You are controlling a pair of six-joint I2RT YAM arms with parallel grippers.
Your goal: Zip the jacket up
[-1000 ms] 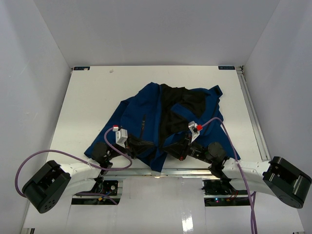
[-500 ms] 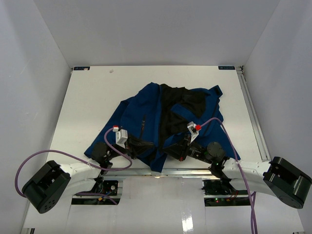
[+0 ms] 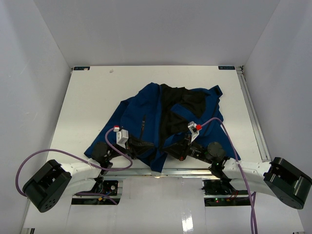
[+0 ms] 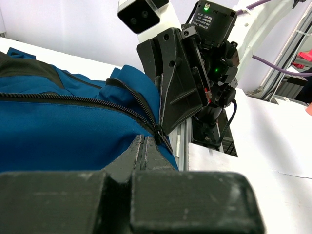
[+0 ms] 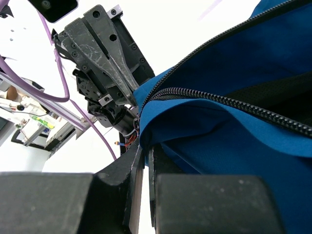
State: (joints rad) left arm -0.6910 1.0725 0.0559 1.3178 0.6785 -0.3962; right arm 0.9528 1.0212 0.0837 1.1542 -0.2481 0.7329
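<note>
The royal-blue jacket (image 3: 146,109) lies open on the table, its black lining (image 3: 173,109) showing down the middle. My left gripper (image 3: 149,146) is shut on the jacket's bottom hem at the foot of the left zipper track (image 4: 97,101), fingertips pinched together (image 4: 144,145). My right gripper (image 3: 169,150) is shut on the bottom corner of the other front panel (image 5: 234,146), beside its zipper teeth (image 5: 253,109). The two grippers face each other a few centimetres apart at the jacket's near edge. The zipper is undone.
The white table (image 3: 87,97) extends left and behind the jacket. A metal rail (image 3: 190,170) runs along the near edge just under both grippers. White walls enclose three sides. Purple cables (image 3: 63,156) loop from both arms.
</note>
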